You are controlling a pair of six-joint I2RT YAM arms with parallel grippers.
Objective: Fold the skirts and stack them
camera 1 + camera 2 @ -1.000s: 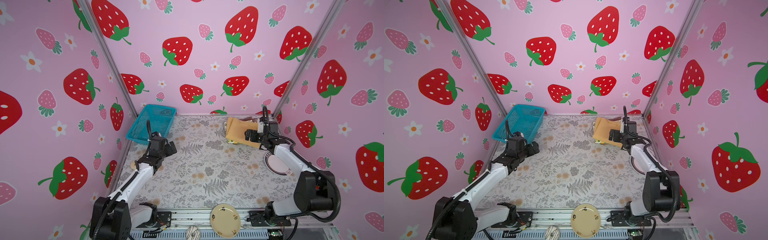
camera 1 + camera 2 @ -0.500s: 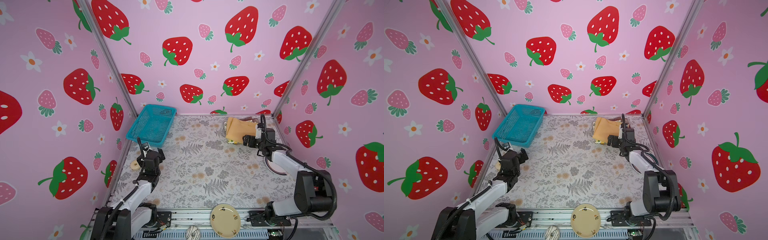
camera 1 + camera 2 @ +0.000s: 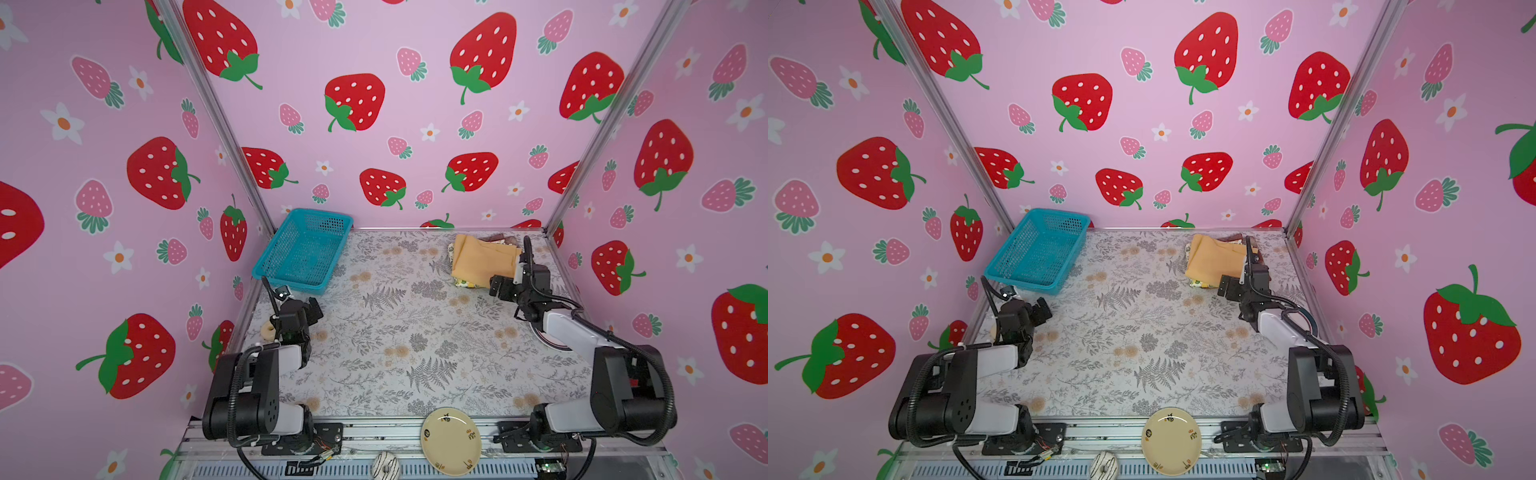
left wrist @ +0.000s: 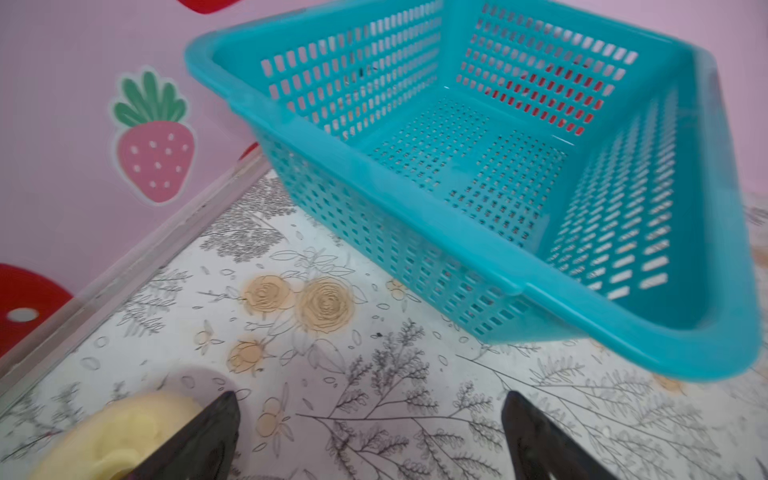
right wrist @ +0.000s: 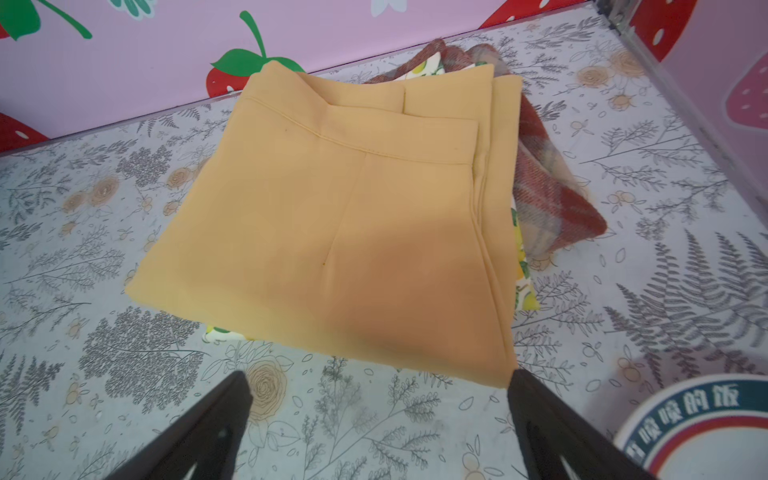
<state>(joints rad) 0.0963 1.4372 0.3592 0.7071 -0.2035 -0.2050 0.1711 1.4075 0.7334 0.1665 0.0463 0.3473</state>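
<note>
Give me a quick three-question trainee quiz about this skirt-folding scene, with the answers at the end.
1. True or false: the blue basket is empty.
2. The mustard skirt lies: A inside that basket; B atop the plaid skirt and lemon skirt; C spread out unfolded.
3. On the right gripper, are the jaws open or shut?
Key: 1 true; 2 B; 3 open.

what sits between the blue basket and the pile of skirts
Nothing: only bare floral tabletop separates the basket from the skirts, in both top views.
</note>
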